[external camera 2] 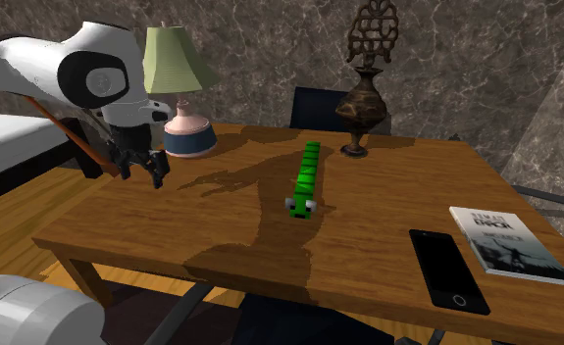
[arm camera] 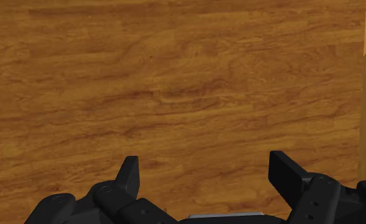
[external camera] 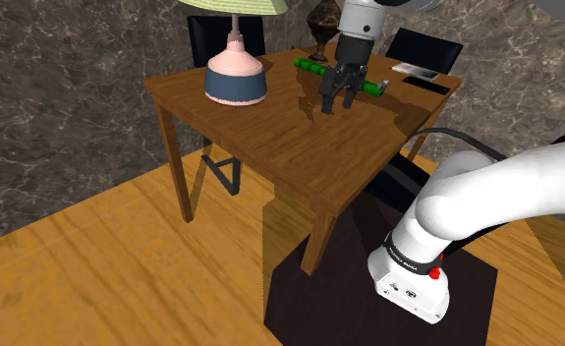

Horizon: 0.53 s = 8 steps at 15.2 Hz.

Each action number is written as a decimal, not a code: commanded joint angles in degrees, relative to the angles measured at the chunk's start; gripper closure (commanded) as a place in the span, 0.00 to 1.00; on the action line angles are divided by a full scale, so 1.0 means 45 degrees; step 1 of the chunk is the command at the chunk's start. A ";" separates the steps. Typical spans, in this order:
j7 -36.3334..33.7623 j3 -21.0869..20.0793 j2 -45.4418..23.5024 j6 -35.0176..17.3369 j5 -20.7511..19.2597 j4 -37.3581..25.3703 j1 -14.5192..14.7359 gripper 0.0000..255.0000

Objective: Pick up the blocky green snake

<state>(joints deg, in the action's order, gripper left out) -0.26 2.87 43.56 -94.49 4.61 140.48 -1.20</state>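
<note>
Black gripper [external camera 2: 140, 169], fingers apart w/ nothing btwn them, hangs over bare wood near the table [external camera 2: 221, 240] edge at the second exterior view's left. Blocky green snake [external camera 2: 307, 178] lies flat mid-table, well apart from it, open tabletop around; lamp [external camera 2: 179, 93], phone [external camera 2: 448, 270] & book [external camera 2: 510, 245] sit nearer the edges.

My shoulder camera looks down on the brown wooden table [external camera: 270, 138]; second faces across it, close; wrist hugs its top.
</note>
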 commanded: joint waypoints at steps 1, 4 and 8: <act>0.0000 0.0000 0.0000 0.0000 0.0000 0.0000 0.0000 0.00; 0.0792 0.0707 -0.0974 -0.0318 -0.0442 -0.0612 -0.0267 0.00; 0.1826 0.1610 -0.2389 -0.0685 -0.0858 -0.1625 -0.0533 0.00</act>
<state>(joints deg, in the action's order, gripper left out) 6.72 9.08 34.38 -97.07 1.22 134.20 -3.30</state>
